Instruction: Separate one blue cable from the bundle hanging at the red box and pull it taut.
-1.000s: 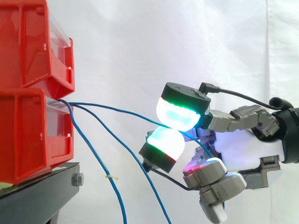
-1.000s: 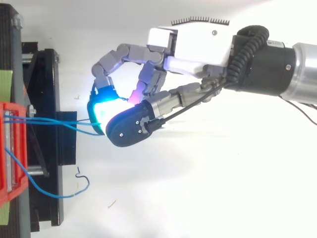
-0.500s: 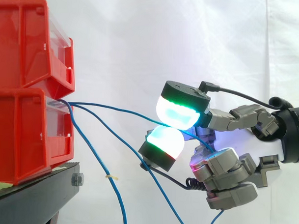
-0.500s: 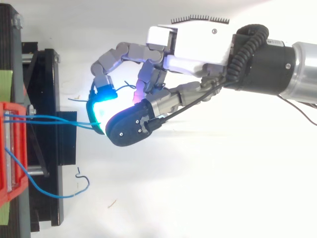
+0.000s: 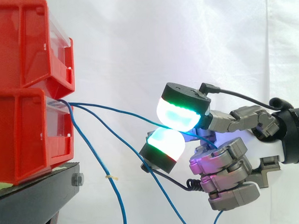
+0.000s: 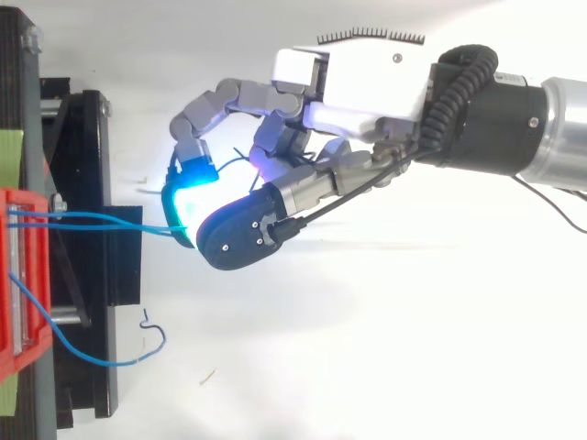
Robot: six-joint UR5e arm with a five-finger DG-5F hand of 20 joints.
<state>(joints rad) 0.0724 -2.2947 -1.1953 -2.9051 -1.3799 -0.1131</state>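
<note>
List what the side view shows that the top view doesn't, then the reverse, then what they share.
Side view: the upper red bin stacked on the lower red bin, and slack cables hanging down past the black stand. Top view: the arm's silver wrist and a loose cable end curled beside the stand. Both: the hand pinching one blue cable between glowing pads, with that cable running back to the lower red bin.

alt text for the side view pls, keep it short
A robot hand pinches one blue cable between glowing green-and-white fingertips, its other fingers curled below. The cable runs from the lower red bin at left; two more blue cables droop downward from that bin.
</note>
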